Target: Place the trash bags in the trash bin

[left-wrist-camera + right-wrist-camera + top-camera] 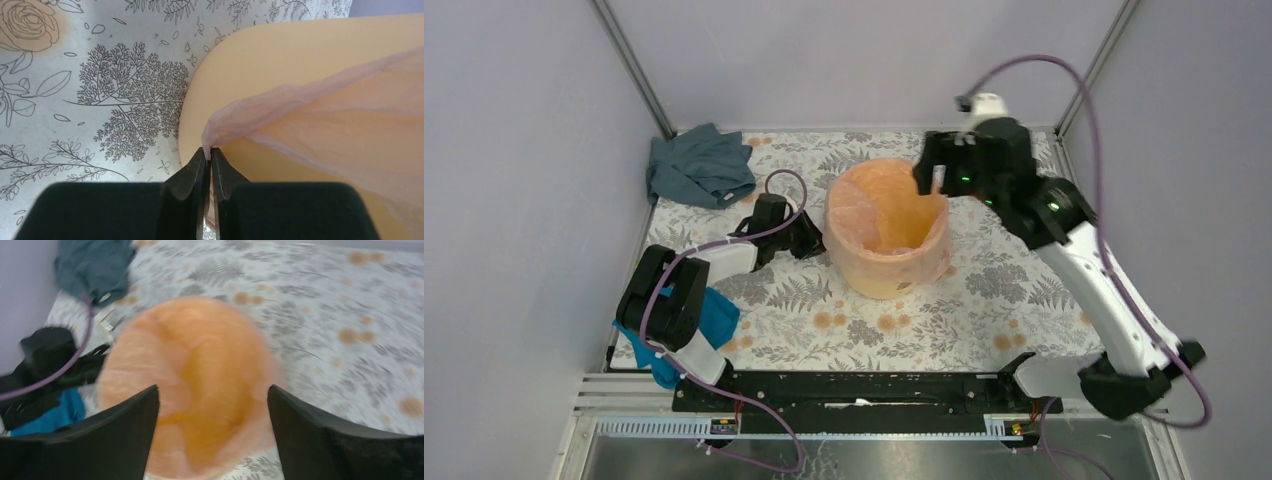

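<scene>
Left jaws pinch an edge of the pink trash bag (pixel 320 115) right by the trash bin (pixel 280 55), on its left side; right jaws gape empty over the far-right rim, so left's closer.

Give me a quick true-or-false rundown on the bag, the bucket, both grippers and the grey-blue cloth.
1. The pink bag lines the yellow-orange bucket and drapes over its rim. True.
2. The right gripper is clamped on the bag. False: its jaws stand wide apart and empty above the bucket's mouth.
3. The left gripper pinches an edge of the bag beside the bucket's outer wall. True.
4. The grey-blue cloth lies inside the bucket. False: it lies crumpled at the far left corner of the table, apart from the bucket.
</scene>
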`<state>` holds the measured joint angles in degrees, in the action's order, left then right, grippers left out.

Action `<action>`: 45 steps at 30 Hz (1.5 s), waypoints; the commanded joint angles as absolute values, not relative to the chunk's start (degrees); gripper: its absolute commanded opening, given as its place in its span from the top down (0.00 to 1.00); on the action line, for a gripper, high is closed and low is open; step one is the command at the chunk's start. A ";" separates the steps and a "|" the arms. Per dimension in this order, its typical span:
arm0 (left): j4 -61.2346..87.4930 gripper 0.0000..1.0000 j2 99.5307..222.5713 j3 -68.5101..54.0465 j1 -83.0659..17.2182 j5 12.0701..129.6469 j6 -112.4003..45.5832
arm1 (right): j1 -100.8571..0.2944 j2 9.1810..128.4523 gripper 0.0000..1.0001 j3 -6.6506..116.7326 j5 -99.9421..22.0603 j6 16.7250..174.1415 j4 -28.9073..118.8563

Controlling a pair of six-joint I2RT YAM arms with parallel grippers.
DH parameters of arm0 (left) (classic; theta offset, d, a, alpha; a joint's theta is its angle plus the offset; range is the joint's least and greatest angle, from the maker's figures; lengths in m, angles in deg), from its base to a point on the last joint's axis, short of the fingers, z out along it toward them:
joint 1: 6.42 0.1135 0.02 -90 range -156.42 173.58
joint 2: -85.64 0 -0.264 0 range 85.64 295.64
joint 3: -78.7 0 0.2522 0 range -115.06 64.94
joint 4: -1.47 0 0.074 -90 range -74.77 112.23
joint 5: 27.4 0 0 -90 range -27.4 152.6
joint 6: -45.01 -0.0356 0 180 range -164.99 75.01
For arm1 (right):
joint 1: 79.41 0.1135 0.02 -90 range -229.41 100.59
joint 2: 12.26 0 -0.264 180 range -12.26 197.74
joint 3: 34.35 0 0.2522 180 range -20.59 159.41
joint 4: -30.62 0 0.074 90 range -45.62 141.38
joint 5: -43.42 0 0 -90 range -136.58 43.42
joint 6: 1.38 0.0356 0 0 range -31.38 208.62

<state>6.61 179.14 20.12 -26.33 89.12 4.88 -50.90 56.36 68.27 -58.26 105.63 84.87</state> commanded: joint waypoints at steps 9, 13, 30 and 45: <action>1.40 0.86 173.28 23.15 -26.44 91.39 6.87 | -36.42 82.47 0.49 73.59 -57.39 103.37 80.64; 1.50 0.86 173.01 23.20 -27.18 90.54 7.13 | -36.25 85.05 0.48 68.11 -47.64 109.00 69.93; 1.84 0.86 172.92 23.10 -28.75 89.40 6.69 | -44.32 79.69 0.21 57.95 -57.71 104.36 74.07; 1.79 0.86 173.09 22.65 -28.75 89.75 7.28 | -39.68 89.97 0.00 60.12 -46.22 106.27 69.74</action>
